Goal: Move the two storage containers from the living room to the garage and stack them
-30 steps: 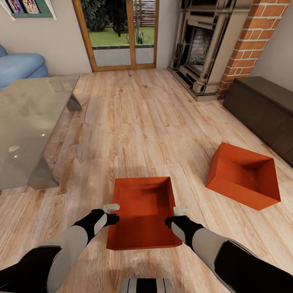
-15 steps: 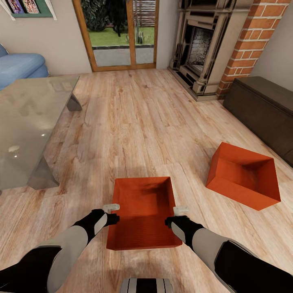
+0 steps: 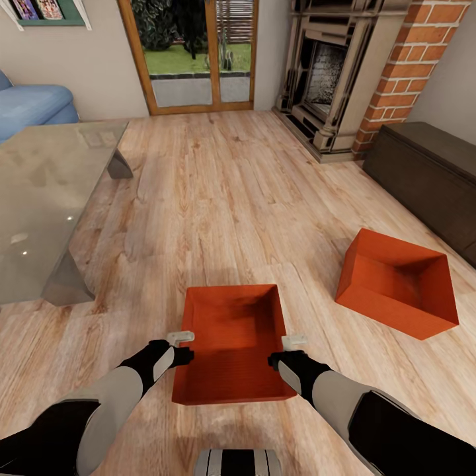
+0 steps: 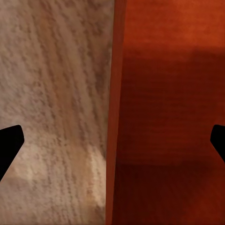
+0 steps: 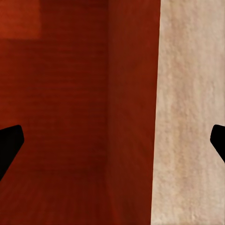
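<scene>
One orange-red storage container (image 3: 231, 344) sits open-top on the light wood floor just in front of me. My left gripper (image 3: 180, 338) hovers over its left wall and my right gripper (image 3: 293, 342) over its right wall. In the left wrist view the left gripper (image 4: 114, 140) is open, its dark fingertips (image 4: 10, 143) far apart astride the container wall (image 4: 117, 93). The right gripper (image 5: 114, 140) is open in the same way across the other wall (image 5: 131, 93). A second storage container (image 3: 396, 281) lies tilted on the floor to the right.
A glass table (image 3: 46, 198) stands at the left, with a blue sofa (image 3: 33, 106) behind it. The brick chimney with fireplace (image 3: 344, 73) and a dark low cabinet (image 3: 430, 178) line the right side. Glass doors (image 3: 192, 59) are straight ahead.
The whole picture has shifted slightly, so the camera moved a little. Both grippers keep the same places at the near container's walls.
</scene>
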Robot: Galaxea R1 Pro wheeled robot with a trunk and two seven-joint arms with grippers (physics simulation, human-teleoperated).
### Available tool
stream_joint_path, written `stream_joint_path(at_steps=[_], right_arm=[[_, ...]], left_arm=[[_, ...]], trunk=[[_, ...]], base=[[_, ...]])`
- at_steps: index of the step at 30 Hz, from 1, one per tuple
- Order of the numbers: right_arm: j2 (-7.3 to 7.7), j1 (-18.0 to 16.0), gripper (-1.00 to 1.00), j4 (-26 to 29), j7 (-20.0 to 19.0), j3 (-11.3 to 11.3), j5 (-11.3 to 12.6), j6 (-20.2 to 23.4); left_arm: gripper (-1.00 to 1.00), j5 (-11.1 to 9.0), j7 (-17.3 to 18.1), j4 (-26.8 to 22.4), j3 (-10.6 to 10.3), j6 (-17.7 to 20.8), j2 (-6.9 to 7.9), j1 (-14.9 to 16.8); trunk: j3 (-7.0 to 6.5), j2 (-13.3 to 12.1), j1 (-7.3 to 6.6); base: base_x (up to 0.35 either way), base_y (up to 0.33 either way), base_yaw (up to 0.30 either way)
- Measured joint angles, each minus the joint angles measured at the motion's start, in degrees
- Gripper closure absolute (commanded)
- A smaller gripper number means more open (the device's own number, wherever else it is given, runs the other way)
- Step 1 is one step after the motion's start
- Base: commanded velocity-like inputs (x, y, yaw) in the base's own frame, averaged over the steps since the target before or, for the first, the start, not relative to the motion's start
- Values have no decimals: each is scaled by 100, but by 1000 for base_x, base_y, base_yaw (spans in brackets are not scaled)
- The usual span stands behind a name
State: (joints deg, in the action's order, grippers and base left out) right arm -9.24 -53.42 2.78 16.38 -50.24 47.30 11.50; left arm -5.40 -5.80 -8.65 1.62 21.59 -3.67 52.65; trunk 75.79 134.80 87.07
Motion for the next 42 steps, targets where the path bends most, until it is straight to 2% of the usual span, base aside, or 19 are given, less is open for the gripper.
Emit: stream_joint_path(at_steps=[11, 19, 27, 35, 42], right_arm=[[22, 0, -100, 2, 0, 1, 0, -4], [134, 0, -100, 1, -6, 5, 7, -15], [149, 0, -100, 2, -6, 2, 9, -17], [141, 0, -100, 1, -6, -6, 10, -18], [140, 0, -100, 3, -3, -8, 9, -18]], left_arm=[[-100, 0, -3, -1, 0, -3, 1, 0], [-100, 0, -7, 0, 0, -10, 1, 0], [-100, 0, -9, 0, -3, -10, 0, 0], [-100, 0, -9, 2, -8, -25, 0, 0], [-100, 0, -9, 0, -8, -28, 8, 0]], trunk=[[0, 0, 0], [0, 0, 0], [0, 0, 0], [143, 319, 175], [144, 321, 176]], base=[[0, 0, 0], [0, 0, 0], [0, 0, 0], [0, 0, 0], [0, 0, 0]])
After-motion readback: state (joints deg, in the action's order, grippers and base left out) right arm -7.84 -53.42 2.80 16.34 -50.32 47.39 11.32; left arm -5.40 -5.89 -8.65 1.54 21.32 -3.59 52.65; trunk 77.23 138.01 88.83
